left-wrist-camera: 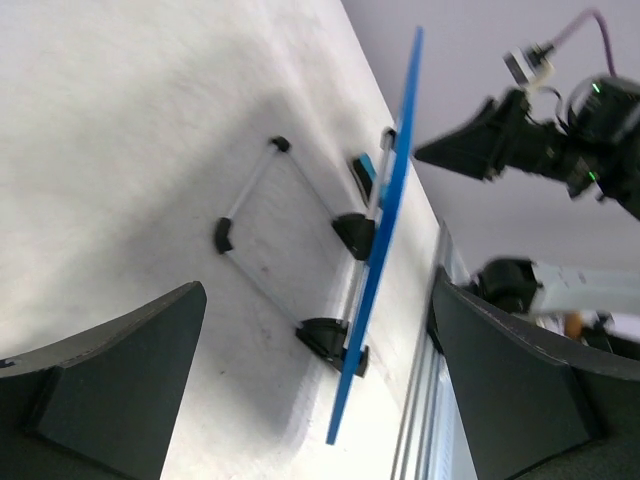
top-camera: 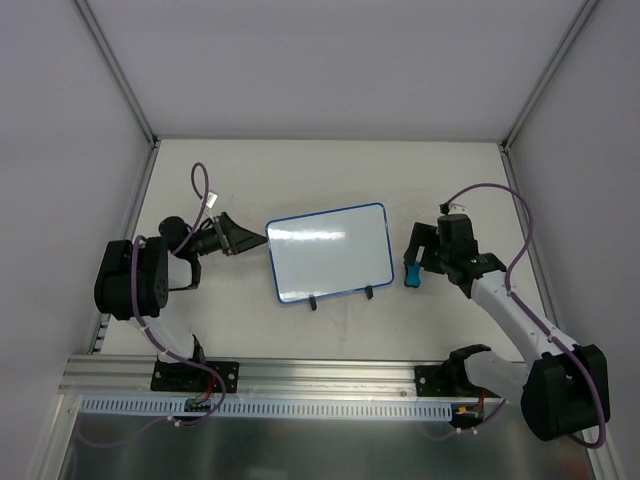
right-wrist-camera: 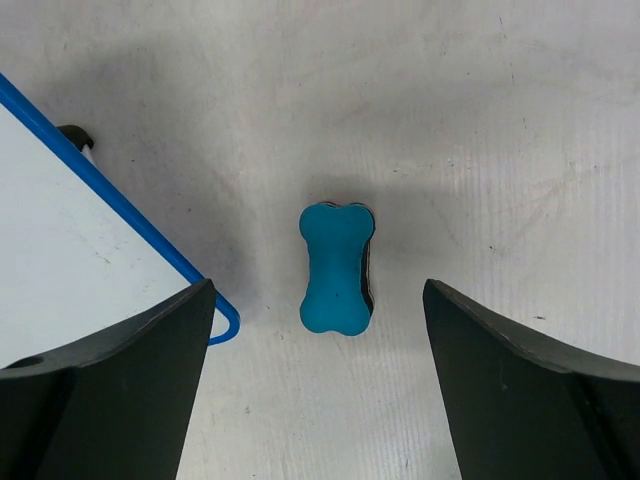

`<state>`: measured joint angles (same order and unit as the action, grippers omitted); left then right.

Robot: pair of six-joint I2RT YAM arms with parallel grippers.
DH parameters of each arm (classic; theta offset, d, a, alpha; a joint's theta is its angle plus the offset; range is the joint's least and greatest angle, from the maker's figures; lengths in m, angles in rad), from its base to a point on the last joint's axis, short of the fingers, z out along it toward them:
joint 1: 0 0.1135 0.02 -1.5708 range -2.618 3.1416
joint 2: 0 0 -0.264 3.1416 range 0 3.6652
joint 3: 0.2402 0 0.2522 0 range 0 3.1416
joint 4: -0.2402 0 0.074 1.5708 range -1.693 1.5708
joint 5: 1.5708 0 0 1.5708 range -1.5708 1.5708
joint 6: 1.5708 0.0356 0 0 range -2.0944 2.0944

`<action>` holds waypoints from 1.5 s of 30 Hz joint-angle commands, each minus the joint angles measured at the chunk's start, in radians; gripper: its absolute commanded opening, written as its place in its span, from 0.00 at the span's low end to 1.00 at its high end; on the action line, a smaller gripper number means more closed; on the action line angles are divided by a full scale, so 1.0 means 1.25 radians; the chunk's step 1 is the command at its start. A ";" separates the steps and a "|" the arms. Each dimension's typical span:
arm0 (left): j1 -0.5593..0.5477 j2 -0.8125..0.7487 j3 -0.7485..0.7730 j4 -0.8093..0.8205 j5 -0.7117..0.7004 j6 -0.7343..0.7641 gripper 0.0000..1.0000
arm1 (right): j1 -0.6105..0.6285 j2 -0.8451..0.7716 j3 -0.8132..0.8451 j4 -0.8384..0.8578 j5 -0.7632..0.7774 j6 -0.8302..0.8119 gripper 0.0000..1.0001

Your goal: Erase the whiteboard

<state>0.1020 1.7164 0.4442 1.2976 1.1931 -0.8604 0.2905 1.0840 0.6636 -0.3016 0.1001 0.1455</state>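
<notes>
Right wrist: my right gripper (right-wrist-camera: 318, 300) is wide open, holding nothing. The eraser (right-wrist-camera: 337, 268) sits centred between its fingers, long axis crosswise to closing, with the whiteboard (right-wrist-camera: 60, 240) just left.

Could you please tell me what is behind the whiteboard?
The left wrist view shows a wire stand with black corner pieces propping the whiteboard from behind, resting on the table. From above, the board covers it; only two black feet show.
</notes>
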 commanded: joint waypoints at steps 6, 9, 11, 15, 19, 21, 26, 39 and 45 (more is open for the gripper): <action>0.084 -0.144 -0.149 0.307 -0.139 0.081 0.99 | -0.031 -0.083 0.027 -0.005 -0.052 -0.028 0.99; 0.100 -0.212 -0.214 0.290 -0.205 0.103 0.99 | -0.036 -0.103 0.036 -0.005 -0.067 -0.042 0.99; 0.106 -0.256 -0.241 0.265 -0.238 0.112 0.99 | -0.037 -0.125 0.036 -0.005 -0.072 -0.051 0.99; 0.107 -0.476 -0.294 0.068 -0.338 0.138 0.99 | -0.037 -0.202 0.010 -0.004 -0.072 -0.067 0.99; 0.105 -0.839 -0.286 -0.386 -0.503 0.227 0.99 | -0.037 -0.324 -0.031 -0.007 -0.049 -0.099 0.99; 0.106 -0.957 -0.272 -0.601 -0.582 0.249 0.99 | -0.036 -0.360 -0.042 -0.007 -0.048 -0.100 0.99; 0.105 -1.220 -0.271 -0.789 -0.654 0.220 0.99 | -0.036 -0.451 -0.074 -0.013 -0.062 -0.086 0.99; 0.104 -1.322 -0.229 -1.009 -0.559 0.249 0.99 | -0.036 -0.635 -0.154 -0.070 -0.037 -0.067 0.99; 0.098 -1.325 -0.233 -1.011 -0.541 0.251 0.99 | -0.036 -0.641 -0.154 -0.078 -0.042 -0.061 0.99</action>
<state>0.2237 0.0723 0.1215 0.0406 0.4816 -0.5671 0.2501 0.2878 0.4686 -0.3935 0.0441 0.0597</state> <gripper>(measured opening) 0.990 0.988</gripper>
